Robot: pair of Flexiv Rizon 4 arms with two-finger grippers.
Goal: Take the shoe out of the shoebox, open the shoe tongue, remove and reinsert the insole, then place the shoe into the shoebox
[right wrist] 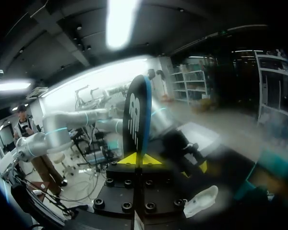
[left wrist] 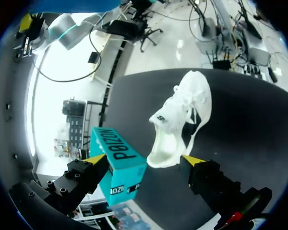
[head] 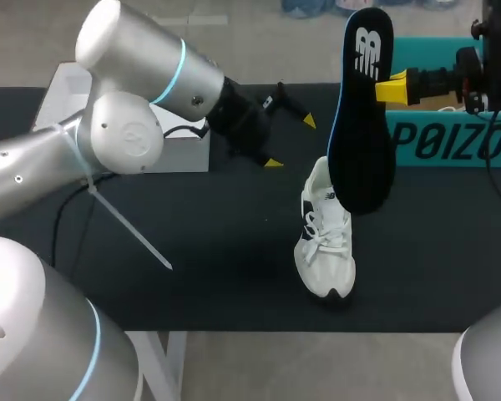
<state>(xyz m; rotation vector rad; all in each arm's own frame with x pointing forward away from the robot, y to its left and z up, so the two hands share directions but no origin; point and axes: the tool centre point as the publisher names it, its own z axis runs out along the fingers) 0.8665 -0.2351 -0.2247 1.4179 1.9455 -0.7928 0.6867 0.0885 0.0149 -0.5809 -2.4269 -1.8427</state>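
Two arms hang over the dark counter (head: 192, 251): the right fingers (head: 392, 86) pinch the black insole (head: 359, 125) upright in the air, the left fingers (head: 273, 162) spread wide near the white shoe (head: 326, 242), which lies before the teal shoebox (head: 451, 142).

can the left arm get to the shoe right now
Probably yes. The left gripper is open, with the shoe lying just ahead of it and nothing between them. The right gripper holds the insole raised, seemingly clear of that path.
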